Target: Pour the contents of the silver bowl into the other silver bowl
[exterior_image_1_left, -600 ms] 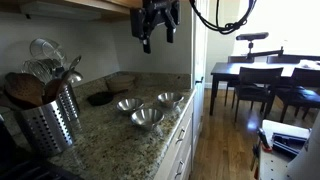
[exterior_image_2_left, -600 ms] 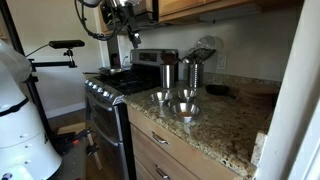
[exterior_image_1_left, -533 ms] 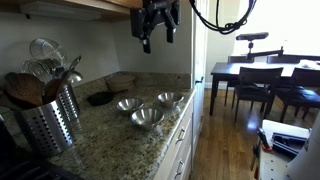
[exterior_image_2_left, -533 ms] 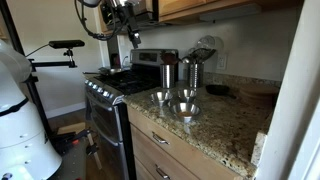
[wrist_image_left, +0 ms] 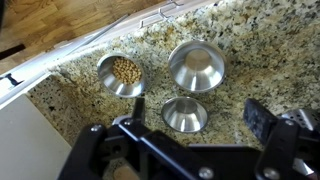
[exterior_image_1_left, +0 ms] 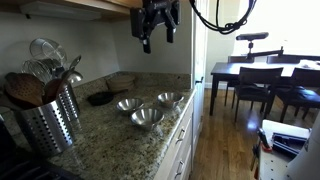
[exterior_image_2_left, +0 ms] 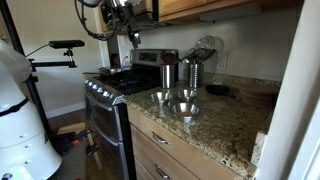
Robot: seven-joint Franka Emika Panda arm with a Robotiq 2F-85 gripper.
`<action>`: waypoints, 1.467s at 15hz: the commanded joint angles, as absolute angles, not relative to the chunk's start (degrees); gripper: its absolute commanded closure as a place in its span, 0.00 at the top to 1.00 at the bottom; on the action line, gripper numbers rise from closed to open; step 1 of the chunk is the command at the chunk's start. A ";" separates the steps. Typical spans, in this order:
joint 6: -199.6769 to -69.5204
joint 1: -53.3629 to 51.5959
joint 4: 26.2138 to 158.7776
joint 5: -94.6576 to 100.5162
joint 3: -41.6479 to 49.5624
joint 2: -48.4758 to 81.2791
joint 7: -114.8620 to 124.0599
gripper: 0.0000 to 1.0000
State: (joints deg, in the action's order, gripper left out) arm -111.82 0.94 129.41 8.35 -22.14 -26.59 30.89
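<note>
A robot arm's tool (exterior_image_1_left: pixel 158 40) hangs high above a speckled granite tabletop (wrist_image_left: pixel 255 40), close under the wall cabinets. Its two fingers are spread apart with nothing between them. From that height the wrist view looks down on three steel bowls set in a close cluster near the tabletop's front edge. The silver bowl (wrist_image_left: pixel 122 75) lies nearest the edge and holds a small heap of pale yellow-brown pieces (grains or beans, too small to tell). It stands upright and free of the tool. The other silver bowl (wrist_image_left: pixel 184 115), its empty twin, sits just beside it, farther from the edge. In that view it appears between the dark fingers at the bottom. A wider steel bowl (wrist_image_left: pixel 196 65), also empty, completes the triangle. The closeness of the twins looks deliberate: a short lift and tilt should carry the contents from one to the other without a long carry. The high, released posture suggests the descent has not begun, and it gives a clear overview for choosing which rim to pinch. In an exterior view a perforated steel utensil holder (exterior_image_1_left: pixel 50 122) stands well apart from the bowls, out of the way of a descent. The thin, shiny rim may slip in a pinch, and any stray pieces would likely land in the wider bowl next door.
</note>
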 commanded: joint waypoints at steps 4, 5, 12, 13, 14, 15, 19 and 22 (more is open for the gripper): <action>-111.60 -0.98 129.29 9.25 -20.56 -26.21 31.62 1.00; -111.60 -0.98 129.29 9.25 -20.56 -26.21 31.62 1.00; -111.66 -0.03 129.63 11.49 -19.68 -25.29 31.74 1.00; -111.33 0.49 129.96 12.85 -19.40 -25.14 32.18 1.00; -111.07 0.75 130.11 13.89 -19.11 -24.89 32.53 1.00; -111.07 1.03 130.65 14.69 -18.50 -24.80 32.85 1.00; -110.76 2.06 132.65 17.45 -16.34 -23.74 35.99 1.00; -111.69 2.82 135.08 17.18 -13.61 -23.56 38.47 1.00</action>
State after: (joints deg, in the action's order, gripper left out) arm -111.33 2.17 132.60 16.57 -15.86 -23.16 35.11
